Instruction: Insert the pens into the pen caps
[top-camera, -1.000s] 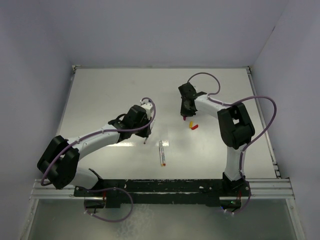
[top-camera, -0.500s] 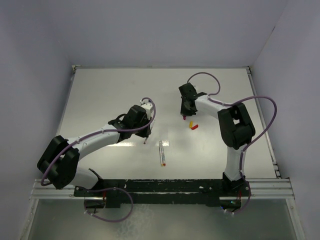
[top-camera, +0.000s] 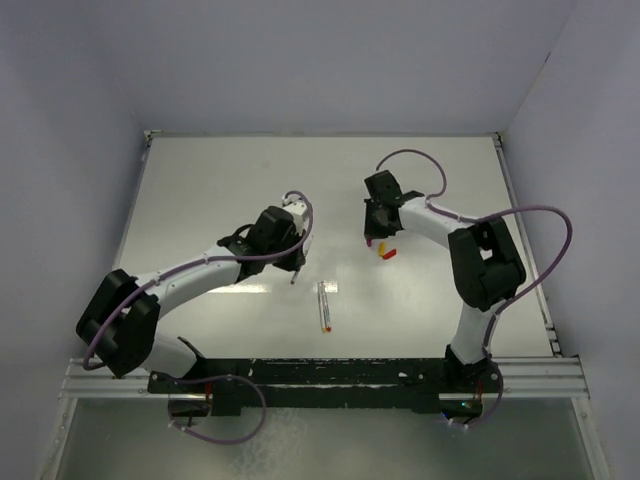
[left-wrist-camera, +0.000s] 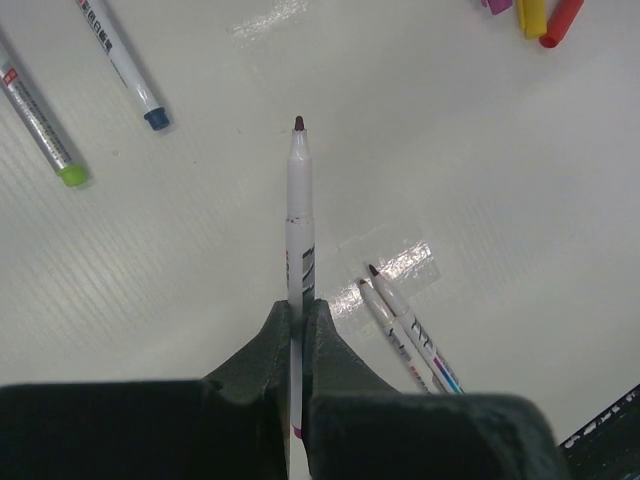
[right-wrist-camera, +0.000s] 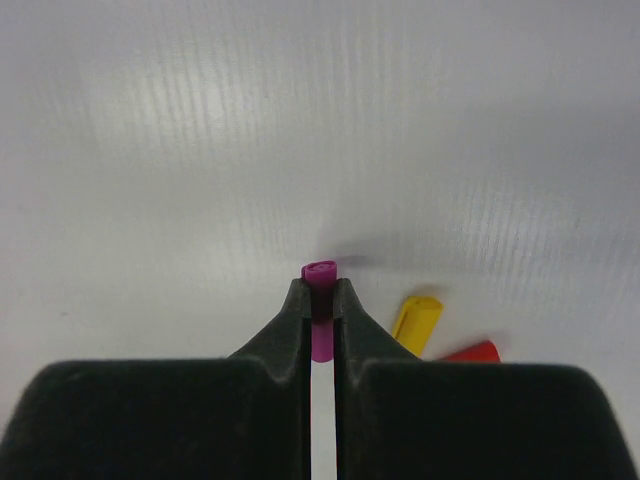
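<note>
My left gripper (left-wrist-camera: 298, 305) is shut on a white pen (left-wrist-camera: 298, 215) that points forward above the table, its dark tip (left-wrist-camera: 298, 123) bare; it also shows in the top view (top-camera: 291, 268). My right gripper (right-wrist-camera: 320, 290) is shut on the magenta cap (right-wrist-camera: 320, 272) just above the table, and shows in the top view (top-camera: 372, 237). A yellow cap (right-wrist-camera: 417, 318) and a red cap (right-wrist-camera: 472, 351) lie just right of it. Two uncapped pens (left-wrist-camera: 405, 328) lie side by side right of my left gripper, seen in the top view too (top-camera: 324, 305).
Two pens lie at the upper left of the left wrist view, one wearing a blue cap (left-wrist-camera: 155, 118) and one a green cap (left-wrist-camera: 72, 175). The white table (top-camera: 220, 190) is walled at the back and sides.
My right gripper has shifted slightly right and nearer with the magenta cap. My left gripper has barely moved and still holds its pen.
</note>
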